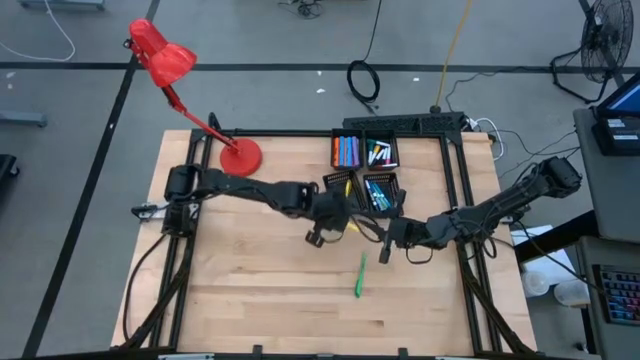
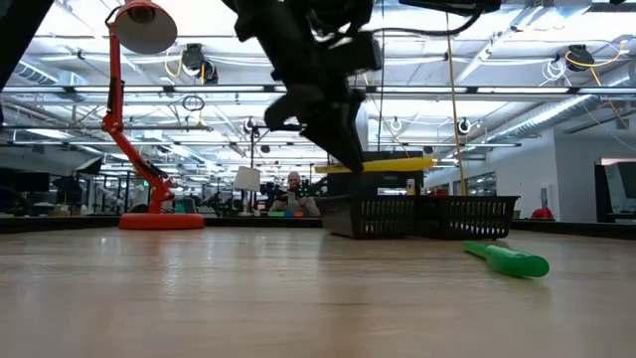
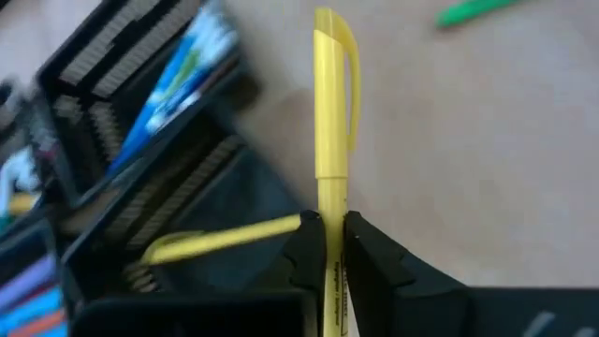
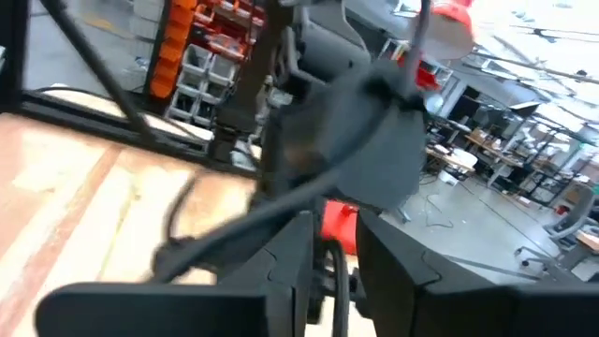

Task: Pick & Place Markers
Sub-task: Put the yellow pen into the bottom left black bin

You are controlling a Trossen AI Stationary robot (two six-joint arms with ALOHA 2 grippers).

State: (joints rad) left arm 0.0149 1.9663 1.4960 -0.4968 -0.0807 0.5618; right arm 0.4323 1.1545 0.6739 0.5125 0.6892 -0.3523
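Observation:
My left gripper (image 1: 340, 218) hangs beside the near-left corner of the black four-compartment tray (image 1: 366, 133), shut on a yellow marker (image 3: 334, 112). In the low view that marker (image 2: 388, 164) lies level above the tray (image 2: 417, 214). A second yellow marker (image 3: 225, 239) lies in the near-left compartment. The other compartments hold blue, orange, white and teal markers. One green marker (image 1: 359, 275) lies flat on the bare table, nearer than both grippers. My right gripper (image 1: 392, 238) waits just right of the left one, fingers a little apart and empty. My left gripper pinches the yellow marker's barrel (image 3: 332, 245) between its two fingers, on the part away from the cap. The capped end (image 3: 334, 47) sticks out ahead of the fingertips. The marker is lifted clear and lies about level, over the tray's near edge.
A red desk lamp has its base (image 1: 240, 156) at the table's far left. The left arm (image 4: 346, 150) fills the middle of the right wrist view. Black frame rails run along the table's left, right and far edges. Bare wood lies near and to the left.

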